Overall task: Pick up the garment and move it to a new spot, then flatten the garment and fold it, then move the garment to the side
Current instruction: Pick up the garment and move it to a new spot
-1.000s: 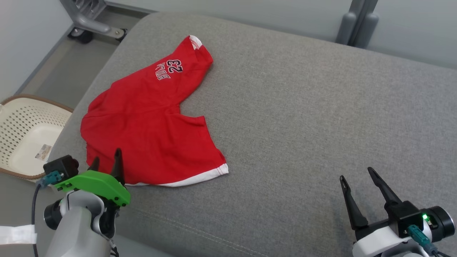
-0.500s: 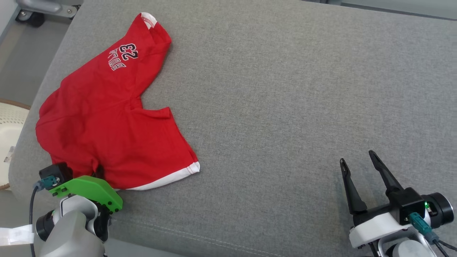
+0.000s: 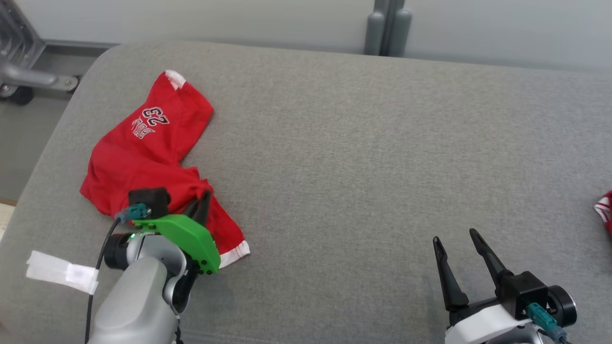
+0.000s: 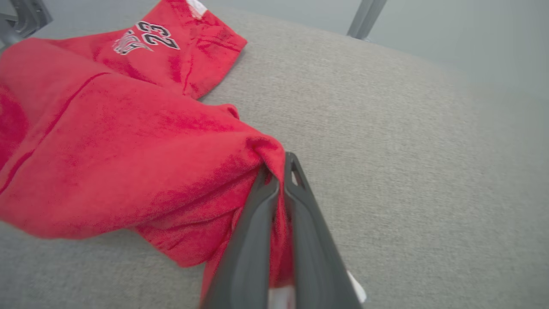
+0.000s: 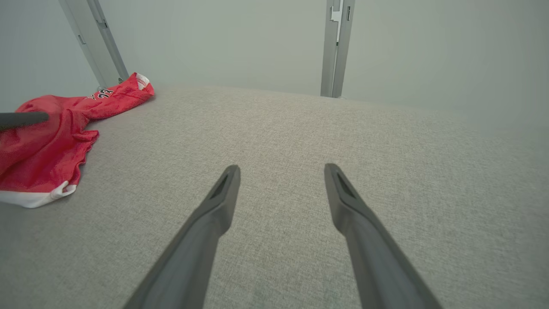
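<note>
The garment (image 3: 143, 153) is red with white trim and a "23" print. It lies bunched on the left part of the grey cushion (image 3: 363, 157). My left gripper (image 3: 203, 199) is shut on a fold at the garment's near right side. In the left wrist view the two fingers press together on red cloth (image 4: 107, 141), the left gripper (image 4: 281, 165) pinching a raised ridge of it. My right gripper (image 3: 454, 236) stands open at the lower right above bare cushion, far from the garment. Nothing sits between the fingers of the right gripper (image 5: 281, 168), and the garment (image 5: 47, 141) lies off to its left.
A second bit of red-and-white cloth (image 3: 605, 210) peeks in at the right edge. A grey post (image 3: 385, 26) stands behind the cushion, and a wheeled metal frame (image 3: 19, 79) stands on the floor at the far left. The cushion's left edge is close to the garment.
The left gripper has shut on the garment's near part, and the cloth there has bunched up and drawn rightward. The camera has shifted. The right gripper stays open.
</note>
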Available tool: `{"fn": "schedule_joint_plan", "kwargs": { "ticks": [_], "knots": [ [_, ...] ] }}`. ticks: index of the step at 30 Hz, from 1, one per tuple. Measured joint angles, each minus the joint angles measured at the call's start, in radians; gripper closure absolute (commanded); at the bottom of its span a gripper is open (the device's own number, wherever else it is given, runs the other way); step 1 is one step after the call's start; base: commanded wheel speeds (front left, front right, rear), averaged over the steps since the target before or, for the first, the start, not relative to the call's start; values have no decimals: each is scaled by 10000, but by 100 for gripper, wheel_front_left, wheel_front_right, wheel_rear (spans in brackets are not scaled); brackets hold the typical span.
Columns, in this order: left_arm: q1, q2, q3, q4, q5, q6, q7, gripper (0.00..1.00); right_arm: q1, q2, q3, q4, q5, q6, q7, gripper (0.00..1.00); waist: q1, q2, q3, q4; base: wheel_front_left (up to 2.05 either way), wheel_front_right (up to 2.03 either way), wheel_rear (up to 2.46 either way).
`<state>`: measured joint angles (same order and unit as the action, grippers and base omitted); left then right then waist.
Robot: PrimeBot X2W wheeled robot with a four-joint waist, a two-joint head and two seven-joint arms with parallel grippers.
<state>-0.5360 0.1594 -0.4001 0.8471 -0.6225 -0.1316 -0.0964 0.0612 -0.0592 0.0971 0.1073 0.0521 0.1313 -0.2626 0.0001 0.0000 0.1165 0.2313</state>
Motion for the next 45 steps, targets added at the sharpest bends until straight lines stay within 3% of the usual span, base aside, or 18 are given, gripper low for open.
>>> {"fn": "schedule_joint_plan", "kwargs": {
  "ticks": [11, 20, 25, 35, 36, 37, 38, 39, 45],
  "knots": [
    [92, -169, -2082, -3584, -341, 0, 1685, 100, 16, 84, 150, 119, 430, 0, -2, 0, 0, 0, -524, -1985, 0, 0, 0],
    [-912, -851, -3298, -4834, -117, 4, 2955, 100, -426, 81, 372, 142, 846, 0, -2, 0, 0, 0, -442, -4044, 0, 0, 0],
    [-1723, -1047, -3737, -4351, 38, 280, 3150, 100, -712, 81, 535, 121, 1183, 0, -2, 0, 0, 0, -188, -5136, 0, 0, 0],
    [-3016, -886, -3609, -878, 581, 616, 2247, 100, -1176, 75, 823, -17, 1747, -2, 0, 0, -1, 1, 931, -6682, 0, 0, 0],
    [-3121, -815, -3586, -575, 635, 619, 2094, 97, -1192, 75, 821, -33, 1758, -2, 0, 0, 0, 0, 1065, -6773, 0, 0, 0],
    [-3191, -748, -3559, -284, 650, 621, 1952, 69, -1199, 75, 817, -38, 1772, -2, 0, 0, -1, 1, 1192, -6863, 0, 0, 0],
    [-3229, -715, -3496, -25, 642, 629, 1818, 19, -1203, 75, 807, -36, 1779, -2, 0, 0, 0, 0, 1308, -6942, 0, 0, 0],
    [-3257, -715, -3459, 207, 617, 627, 1714, 0, -1221, 79, 784, -33, 1783, 0, 0, 0, 0, 0, 1421, -7012, 0, 0, 0],
    [-3444, -855, -3517, 1022, 464, 347, 1266, 0, -1240, 86, 642, 105, 1774, -2, 0, 0, -1, 1, 1746, -7088, 0, 0, 0]
  ]
}}
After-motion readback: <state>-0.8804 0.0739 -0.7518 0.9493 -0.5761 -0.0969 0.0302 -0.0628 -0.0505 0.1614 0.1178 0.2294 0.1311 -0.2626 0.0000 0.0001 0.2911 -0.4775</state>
